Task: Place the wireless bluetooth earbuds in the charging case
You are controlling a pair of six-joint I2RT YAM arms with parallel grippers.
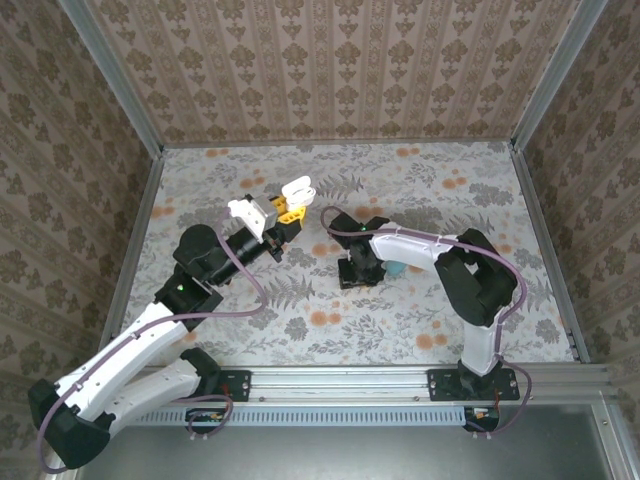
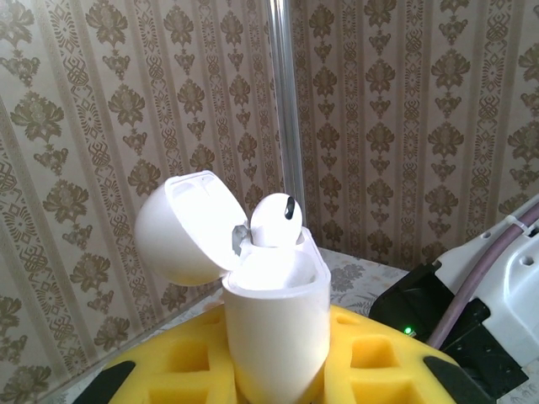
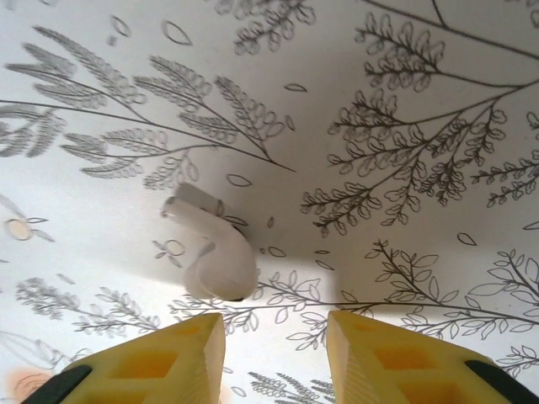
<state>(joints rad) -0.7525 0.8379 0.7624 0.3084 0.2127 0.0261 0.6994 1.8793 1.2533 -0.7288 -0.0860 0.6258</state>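
Around the middle of the top view, the left gripper [image 1: 288,212] is up off the table [image 1: 450,320] and clamped on the white charging case [image 1: 298,190]. The left wrist cam gives a much better look. The case [image 2: 274,320] stands upright between the yellow fingers [image 2: 135,379], with its lid [image 2: 181,227] flipped open toward the left of the frame. One white earbud [image 2: 274,220] sits in the top of it, rounded head poking above the rim.

On the right wrist cam, the second earbud [image 3: 215,257] lies loose on the leafy table surface, lower left of centre, with its stem pointing to the upper left. The right gripper [image 3: 274,353] points down at it with its yellow tips spread apart and nothing between them. The bud lies just past the tips, nearer the left-of-frame one.

In the top view that right gripper [image 1: 357,272] is down low, just right of centre and apart from the case. A small teal thing [image 1: 397,268] is tucked beside the arm. It might be another case, but it's too hidden to tell.
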